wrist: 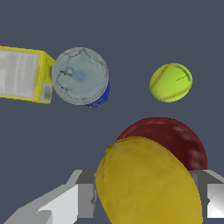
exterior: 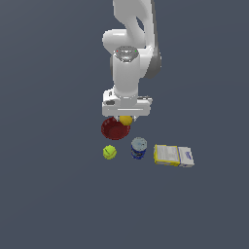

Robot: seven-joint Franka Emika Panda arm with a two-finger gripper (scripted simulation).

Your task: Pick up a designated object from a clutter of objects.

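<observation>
The orange-yellow lemon-like fruit (exterior: 126,120) sits between my fingers just under the white hand, above the far edge of the dark red bowl (exterior: 114,130). In the wrist view the fruit (wrist: 146,181) fills the space between the two fingers (wrist: 83,199), with the bowl (wrist: 175,138) below it. My gripper (exterior: 125,120) is shut on the fruit and holds it off the floor. The greenish-yellow tennis ball (exterior: 109,152), the blue can with a silver top (exterior: 138,148) and the yellow-and-white box (exterior: 173,155) lie in a row in front.
The ball (wrist: 170,82), can (wrist: 81,76) and box (wrist: 24,74) also show in the wrist view. The floor is plain dark grey all around. The white arm rises behind the bowl.
</observation>
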